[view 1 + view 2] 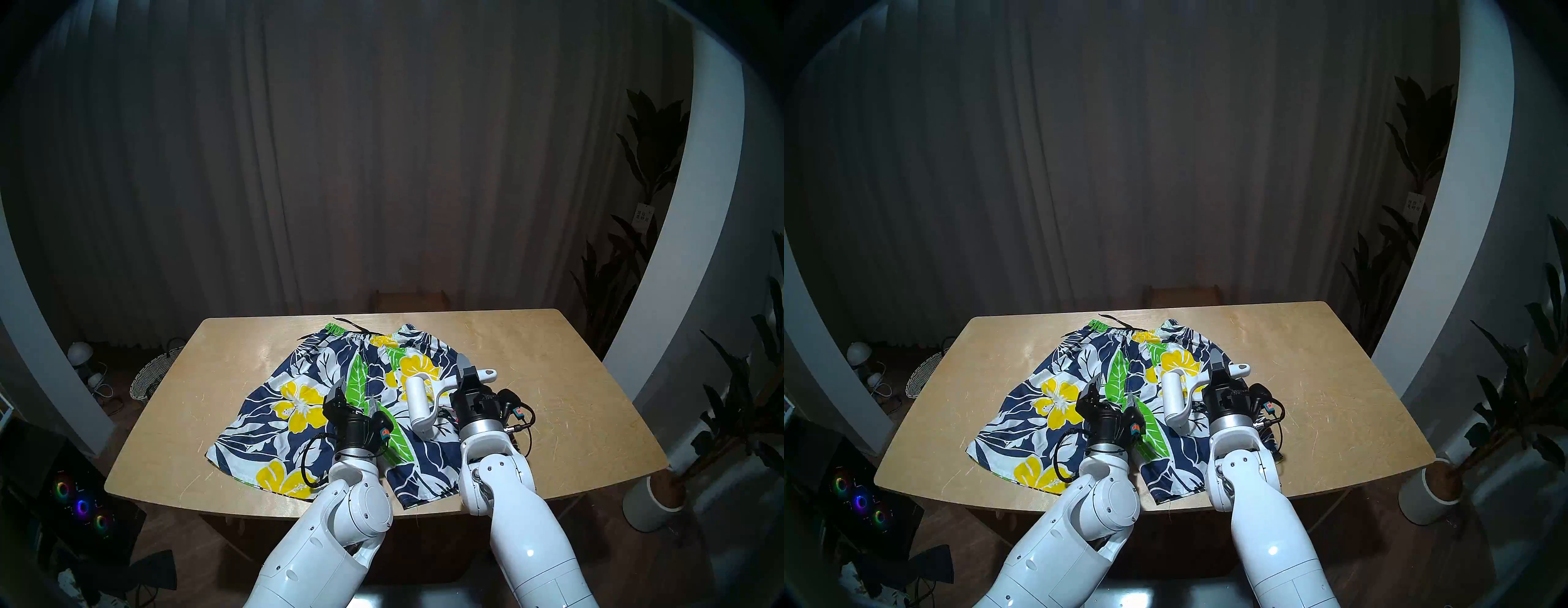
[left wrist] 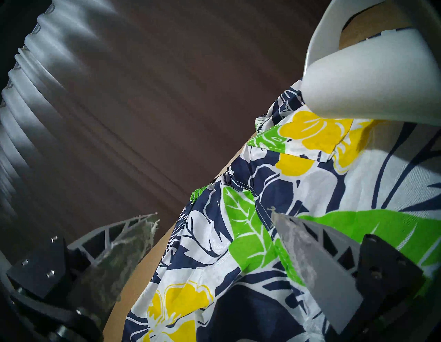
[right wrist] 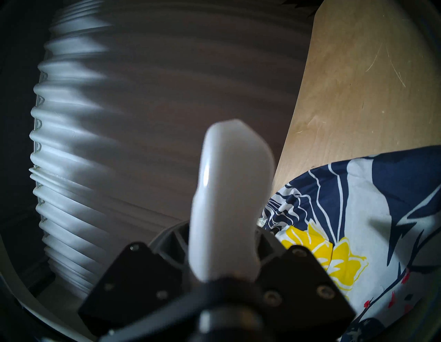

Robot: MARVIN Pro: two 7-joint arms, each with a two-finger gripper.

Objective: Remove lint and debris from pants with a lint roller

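Note:
The floral shorts (image 1: 297, 399) lie flat on the wooden table (image 1: 572, 403), waistband at the far side. My right gripper (image 1: 466, 375) is shut on the handle of the white lint roller (image 1: 418, 399). It holds the drum over the shorts' right leg, seemingly just clear of the cloth. The drum also shows in the left wrist view (image 2: 358, 78), and the handle in the right wrist view (image 3: 226, 203). Small red specks of debris (image 3: 391, 297) sit on the fabric near the right gripper. My left gripper (image 1: 355, 397) is open and empty, above the shorts' middle, near a green leaf.
A woven basket (image 1: 150, 373) and a computer case with lit fans (image 1: 80, 505) stand on the floor to the left. A potted plant (image 1: 662, 488) stands at the right. A wooden stool (image 1: 409, 299) is behind the table, in front of the curtain.

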